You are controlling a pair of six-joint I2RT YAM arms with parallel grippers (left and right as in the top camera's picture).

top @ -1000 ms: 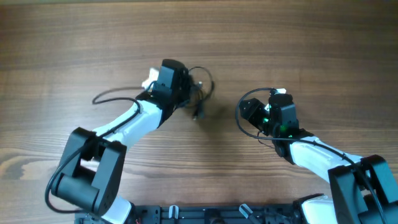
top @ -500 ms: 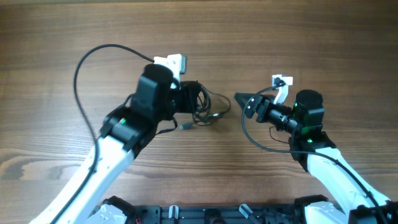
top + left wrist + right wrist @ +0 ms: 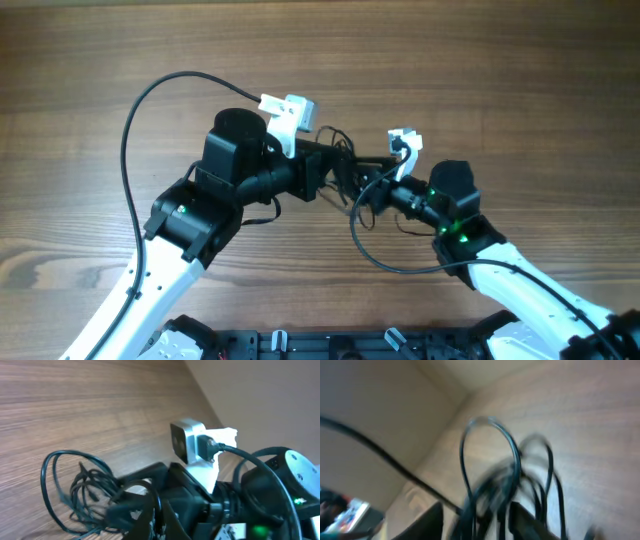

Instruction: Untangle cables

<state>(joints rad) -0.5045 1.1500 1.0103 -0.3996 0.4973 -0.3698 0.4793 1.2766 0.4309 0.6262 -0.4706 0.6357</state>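
Observation:
The cables [image 3: 341, 160] are thin black cords bunched in a tangle at mid-table between my two grippers. My left gripper [image 3: 323, 173] points right and is shut on a strand of the tangle. In the left wrist view the loops [image 3: 75, 487] hang to the left of its closed fingers [image 3: 152, 527]. My right gripper [image 3: 368, 192] points left, straight into the bunch. The right wrist view is blurred. There its gripper [image 3: 477, 520] has its fingers apart, with several cords [image 3: 490, 465] running between them.
The left arm's own thick cable [image 3: 135, 95] arcs over the table at the left. The right arm's thick cable [image 3: 370, 255] loops below its gripper. Its black wrist fills the right of the left wrist view. Bare wood lies all around.
The right gripper has moved left into the tangle, and its jaws have narrowed around the cords. The left gripper has carried the bunch slightly right to meet it.

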